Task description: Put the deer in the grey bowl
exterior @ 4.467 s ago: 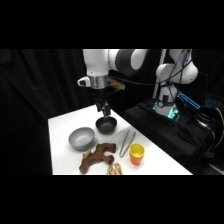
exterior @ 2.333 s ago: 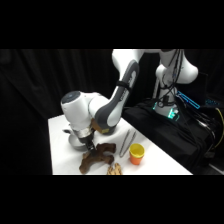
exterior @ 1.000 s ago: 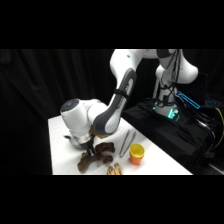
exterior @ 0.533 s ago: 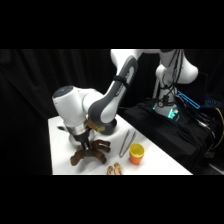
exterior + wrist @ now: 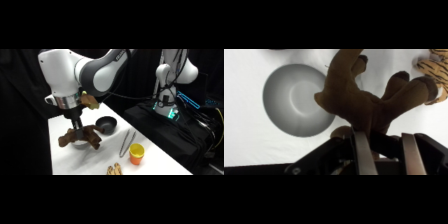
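Gripper [image 5: 380,150] clamped on deer [image 5: 369,97], holding it clear of the table so it can be lowered in. Bowl [image 5: 294,100] sits at left of the wrist view, deer overlapping its right rim (not centred yet); needs a shift over before release.

Pretty dark room overall, basically black all around behind the setup, looks like a dark backdrop [image 5: 20,100] on the left with no wall details I can make out. The only bright surface is the white table [image 5: 160,160], which runs diagonally across the side view and fills the wrist view as a plain white top [image 5: 244,125]. Off to the right of the table there's a dark bench or stand [image 5: 200,145] with some equipment on it glowing teal-green [image 5: 172,114], plus a blue lit strip [image 5: 189,100] nearby. No windows or floor visible.
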Controlling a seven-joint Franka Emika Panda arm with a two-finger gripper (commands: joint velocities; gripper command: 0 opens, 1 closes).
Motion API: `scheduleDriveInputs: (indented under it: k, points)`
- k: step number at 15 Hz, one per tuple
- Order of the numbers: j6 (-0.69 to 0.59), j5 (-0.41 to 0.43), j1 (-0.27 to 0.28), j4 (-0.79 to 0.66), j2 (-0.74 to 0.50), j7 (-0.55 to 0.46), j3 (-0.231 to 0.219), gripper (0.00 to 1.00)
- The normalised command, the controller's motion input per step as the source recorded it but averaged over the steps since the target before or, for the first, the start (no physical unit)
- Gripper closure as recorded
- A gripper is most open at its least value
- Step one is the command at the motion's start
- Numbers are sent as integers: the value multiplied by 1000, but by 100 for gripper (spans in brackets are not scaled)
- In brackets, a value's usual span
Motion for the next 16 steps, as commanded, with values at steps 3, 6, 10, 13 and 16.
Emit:
scheduleDriveInputs:
  k: [3, 6, 10, 13, 16]
  points:
    - [-50, -28, -121, 55, -12, 27, -39, 93]
    - [11, -6, -118, 166, 103, 8, -20, 94]
    - [-1, 2, -61, 299, 256, 15, 4, 64]
    - [-20, 25, -37, 445, 421, 30, 14, 43]
    - [-53, 19, -25, 432, 359, 44, 0, 19]
